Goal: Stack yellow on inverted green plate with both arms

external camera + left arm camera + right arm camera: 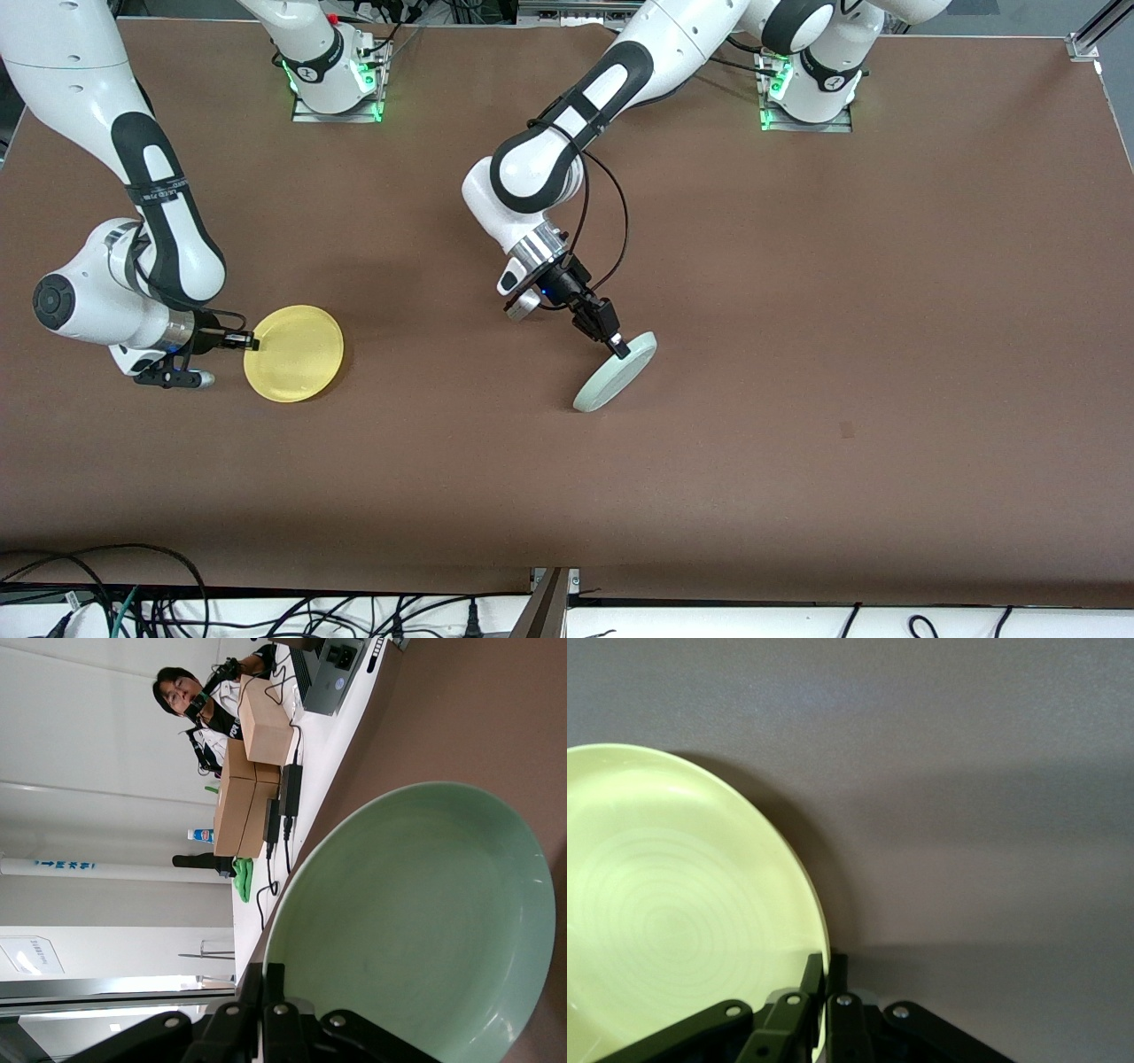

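Two plates and two arms share the brown table (797, 310). Toward the right arm's end, the right gripper (251, 341) (826, 979) is closing on the rim of the yellow plate (294, 353) (673, 904), which lies flat, bright and round with faint concentric rings; the right wrist view cuts part of it off. Near the middle, the left gripper (620, 347) (263, 992) pinches the rim of the green plate (615, 372) (416, 921), pale mint, tilted steeply up on edge with its lower rim at the table.
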`<act>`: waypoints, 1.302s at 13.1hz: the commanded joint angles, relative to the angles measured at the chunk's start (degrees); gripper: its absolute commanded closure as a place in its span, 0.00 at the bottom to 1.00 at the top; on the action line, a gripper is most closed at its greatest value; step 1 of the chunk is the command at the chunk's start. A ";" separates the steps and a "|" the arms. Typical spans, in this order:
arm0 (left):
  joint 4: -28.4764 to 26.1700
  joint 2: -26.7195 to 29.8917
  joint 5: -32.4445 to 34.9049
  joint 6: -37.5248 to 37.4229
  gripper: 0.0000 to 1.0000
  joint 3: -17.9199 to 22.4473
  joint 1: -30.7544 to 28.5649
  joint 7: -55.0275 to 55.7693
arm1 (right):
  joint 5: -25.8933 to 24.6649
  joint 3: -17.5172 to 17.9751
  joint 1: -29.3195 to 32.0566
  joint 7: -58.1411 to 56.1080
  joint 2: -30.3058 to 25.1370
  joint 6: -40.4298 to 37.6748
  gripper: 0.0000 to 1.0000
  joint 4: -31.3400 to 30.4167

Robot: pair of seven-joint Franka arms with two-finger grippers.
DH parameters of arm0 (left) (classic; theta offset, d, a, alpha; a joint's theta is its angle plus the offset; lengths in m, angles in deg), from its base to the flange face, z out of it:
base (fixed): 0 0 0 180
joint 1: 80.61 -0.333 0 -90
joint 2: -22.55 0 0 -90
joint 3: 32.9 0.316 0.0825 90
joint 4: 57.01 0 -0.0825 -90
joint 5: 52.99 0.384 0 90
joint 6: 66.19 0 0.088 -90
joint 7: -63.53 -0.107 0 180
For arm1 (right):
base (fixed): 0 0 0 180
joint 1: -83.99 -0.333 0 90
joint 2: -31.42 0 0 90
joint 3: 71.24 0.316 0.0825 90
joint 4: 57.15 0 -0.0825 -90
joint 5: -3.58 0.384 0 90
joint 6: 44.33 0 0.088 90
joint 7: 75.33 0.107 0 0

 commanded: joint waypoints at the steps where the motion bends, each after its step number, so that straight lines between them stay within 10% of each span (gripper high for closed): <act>1: 2.14 -1.79 1.86 -0.37 1.00 0.68 2.18 -0.13 | 0.69 0.53 0.83 -1.86 -0.68 -0.15 1.00 -0.25; 5: 1.78 -2.41 1.95 -0.72 0.88 0.68 6.05 -0.13 | 0.69 0.71 0.57 -2.12 -2.27 -9.26 1.00 5.27; 7: 1.61 -2.59 1.43 -0.72 0.01 0.50 8.07 0.04 | 0.60 0.71 0.57 -2.12 -2.35 -13.40 1.00 8.09; 11: 1.52 -2.32 -7.25 -0.02 0.00 -0.20 11.15 11.96 | 0.51 0.71 0.31 -2.21 -2.44 -19.90 1.00 12.75; 17: 2.22 -0.74 -23.16 20.69 0.00 -2.13 8.88 31.40 | 0.69 2.99 0.13 -0.37 -2.88 -23.96 1.00 13.73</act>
